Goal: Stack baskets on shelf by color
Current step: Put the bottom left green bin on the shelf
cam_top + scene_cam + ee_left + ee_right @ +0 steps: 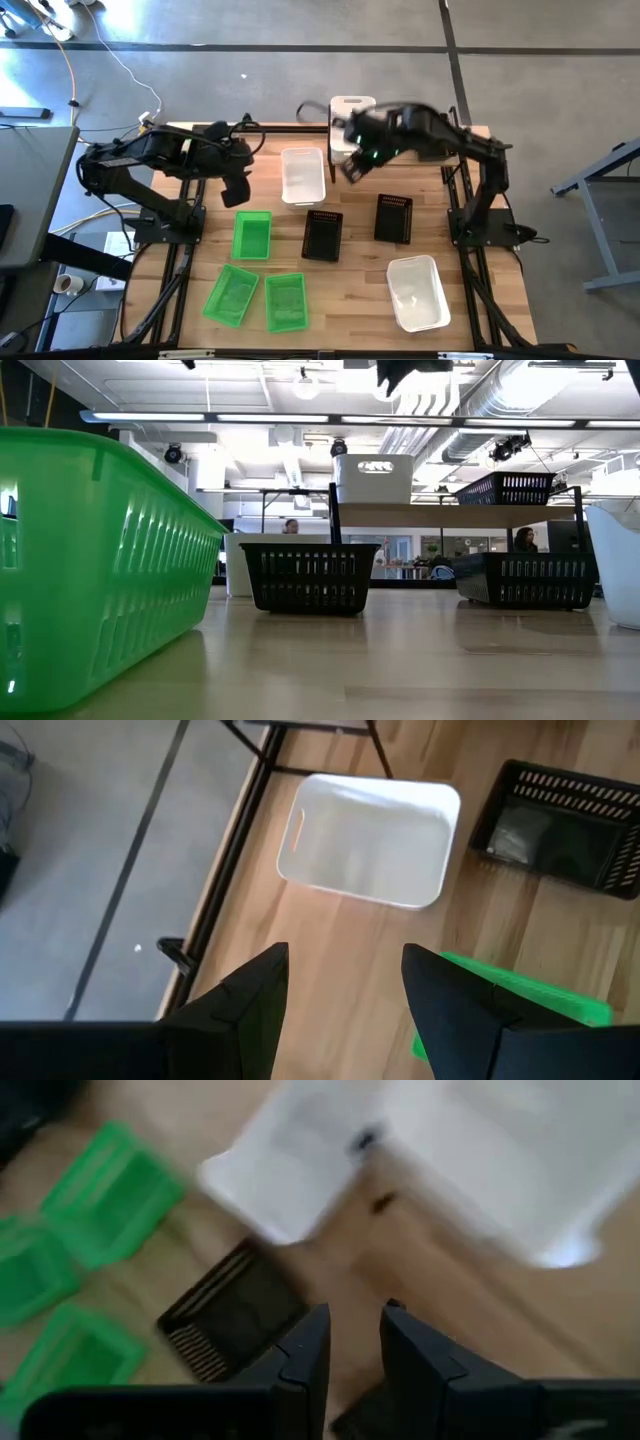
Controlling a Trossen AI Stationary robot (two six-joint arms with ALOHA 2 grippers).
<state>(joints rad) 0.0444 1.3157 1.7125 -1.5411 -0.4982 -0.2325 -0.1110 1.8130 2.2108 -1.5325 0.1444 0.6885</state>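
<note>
My left gripper (238, 188) hangs open above the table between a green basket (252, 234) and a white basket (303, 175); its wrist view shows that white basket (370, 840) ahead of the fingers. My right gripper (350, 166) is open by a narrow gap (355, 1350) and empty, in the air just off the shelf's (430, 513) left end. One white basket (350, 118) and one black basket (505, 488) stand on the shelf. Two black baskets (322, 235) (393, 218), a third white basket (418, 292) and two more green baskets (232, 295) (286, 300) rest on the tabletop.
The right arm (430, 135) reaches over the shelf and hides most of it in the high view. In the low view a green basket (90, 560) fills the near left. Bare wood lies between the two black baskets and the near white basket.
</note>
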